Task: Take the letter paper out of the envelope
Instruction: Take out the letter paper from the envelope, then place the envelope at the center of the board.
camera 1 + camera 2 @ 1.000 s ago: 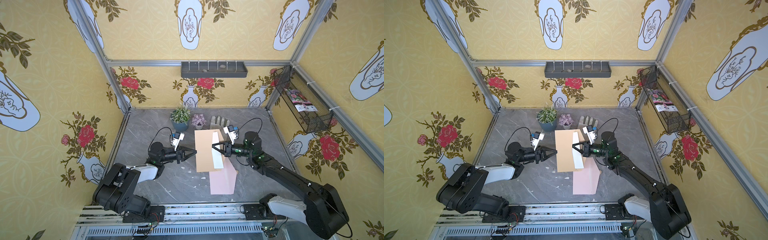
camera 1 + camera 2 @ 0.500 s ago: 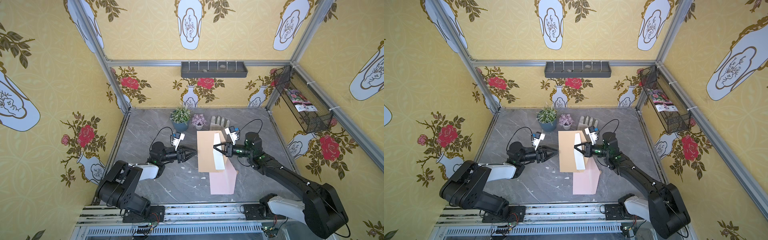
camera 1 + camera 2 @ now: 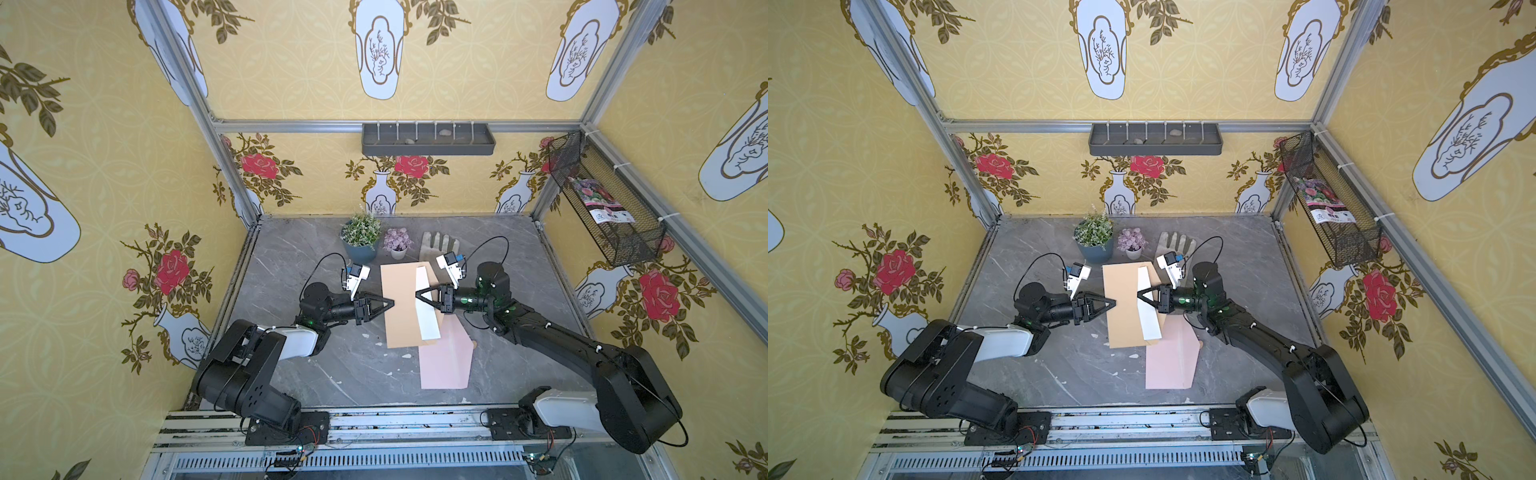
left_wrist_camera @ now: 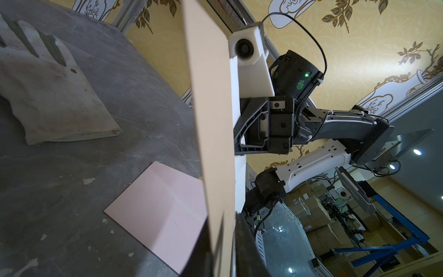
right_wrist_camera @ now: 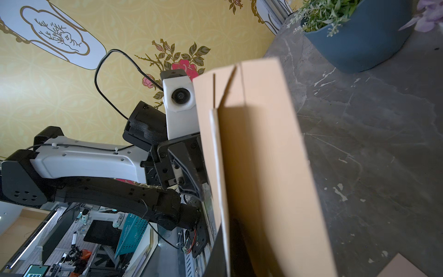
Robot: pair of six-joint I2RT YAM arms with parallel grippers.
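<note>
Envelope (image 3: 399, 307): tan, held up off the counter (image 3: 291, 270) between the two hands, with its broad face turned toward both top views and its long side running away from the robot's base.
Left hand (image 3: 390, 303): closed, pinching the envelope's left long edge about midway; in the left wrist view the edge runs down between the dark fingers (image 4: 247, 244).
Right hand (image 3: 417, 296): closed on the envelope's right part, with its tips at the white strip.
White strip (image 3: 427, 307): lies lengthwise along the envelope's right side. Whether it is a flap or a separate sheet cannot be told.
Pink paper (image 3: 444, 361): flat on the counter, creased, outside the envelope. In both top views its far end is hidden under the envelope's near end.
Back of counter: grey glove (image 3: 436, 245), green plant in a blue pot (image 3: 360, 239) and small purple flowers in a white pot (image 3: 397, 243), all well clear of the hands.
</note>
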